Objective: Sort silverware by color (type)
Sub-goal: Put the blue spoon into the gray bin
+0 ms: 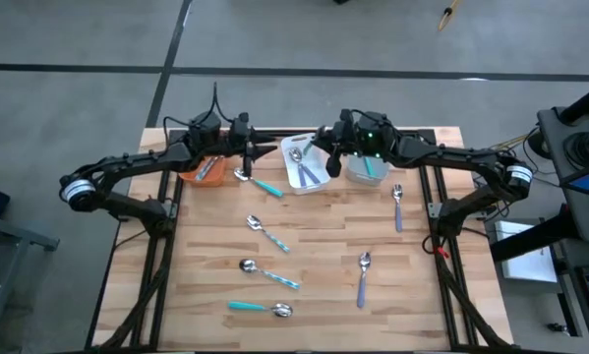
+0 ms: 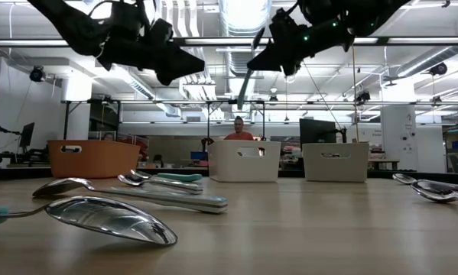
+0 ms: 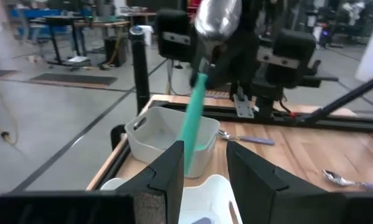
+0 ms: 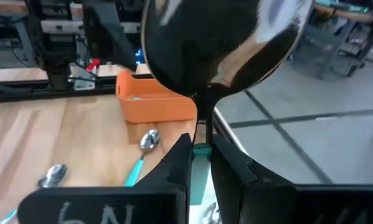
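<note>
Teal spoon (image 3: 198, 93): clamped in right gripper (image 1: 325, 157), bowl up, handle hanging down over the white bin (image 1: 292, 179). Grey bin (image 1: 367, 173) just beside that gripper; orange bin (image 1: 204, 171) under the left arm. Left gripper (image 1: 247, 149): fingers (image 3: 167, 174) parted, holding nothing, a teal spoon (image 1: 260, 183) on the table just below it. Other spoons (image 1: 268, 234) lie well apart, nearer the table's (image 1: 323, 265) front.

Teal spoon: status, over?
Right gripper shut on teal spoon, above white bin. Left gripper moving near orange bin. Nothing blocking.
</note>
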`<state>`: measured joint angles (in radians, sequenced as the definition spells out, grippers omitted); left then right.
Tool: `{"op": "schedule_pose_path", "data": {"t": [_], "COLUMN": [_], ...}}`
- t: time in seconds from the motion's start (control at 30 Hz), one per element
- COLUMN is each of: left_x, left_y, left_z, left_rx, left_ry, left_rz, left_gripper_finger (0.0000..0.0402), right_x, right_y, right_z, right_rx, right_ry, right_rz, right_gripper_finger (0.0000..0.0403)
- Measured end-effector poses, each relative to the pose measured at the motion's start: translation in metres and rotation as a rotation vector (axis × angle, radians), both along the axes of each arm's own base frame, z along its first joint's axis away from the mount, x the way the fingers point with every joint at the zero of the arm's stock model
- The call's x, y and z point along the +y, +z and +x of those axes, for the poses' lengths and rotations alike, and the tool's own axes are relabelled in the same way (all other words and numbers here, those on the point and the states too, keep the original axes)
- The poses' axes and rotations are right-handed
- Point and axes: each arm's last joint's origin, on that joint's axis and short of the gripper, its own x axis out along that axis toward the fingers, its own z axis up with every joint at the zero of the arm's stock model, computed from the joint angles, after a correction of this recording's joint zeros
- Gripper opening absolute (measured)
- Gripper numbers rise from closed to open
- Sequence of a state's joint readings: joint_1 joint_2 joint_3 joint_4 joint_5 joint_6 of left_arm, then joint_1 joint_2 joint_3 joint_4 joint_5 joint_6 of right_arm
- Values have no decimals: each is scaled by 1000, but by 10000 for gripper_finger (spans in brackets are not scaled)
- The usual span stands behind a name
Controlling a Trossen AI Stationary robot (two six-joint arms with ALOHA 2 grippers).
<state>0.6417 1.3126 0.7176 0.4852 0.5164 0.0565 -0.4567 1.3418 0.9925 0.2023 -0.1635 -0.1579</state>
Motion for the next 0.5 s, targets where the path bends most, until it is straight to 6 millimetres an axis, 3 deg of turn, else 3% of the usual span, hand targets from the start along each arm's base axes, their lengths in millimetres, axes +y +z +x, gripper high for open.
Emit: {"op": "schedule_pose_path", "data": {"t": [0.17, 0.5], "left_x": [8, 30], "left_y": [-9, -37], "left_z": [16, 57], "left_rx": [12, 45], "left_ry": [-52, -212], "left_rz": [17, -81], "left_gripper_finger": [116, 192], "right_x": [-1, -6], "right_y": [-1, -18], "right_z": [1, 21], "right_rx": [10, -30], "right_ry": [10, 143], "right_rz": [-36, -23], "right_gripper_finger": [29, 29]}}
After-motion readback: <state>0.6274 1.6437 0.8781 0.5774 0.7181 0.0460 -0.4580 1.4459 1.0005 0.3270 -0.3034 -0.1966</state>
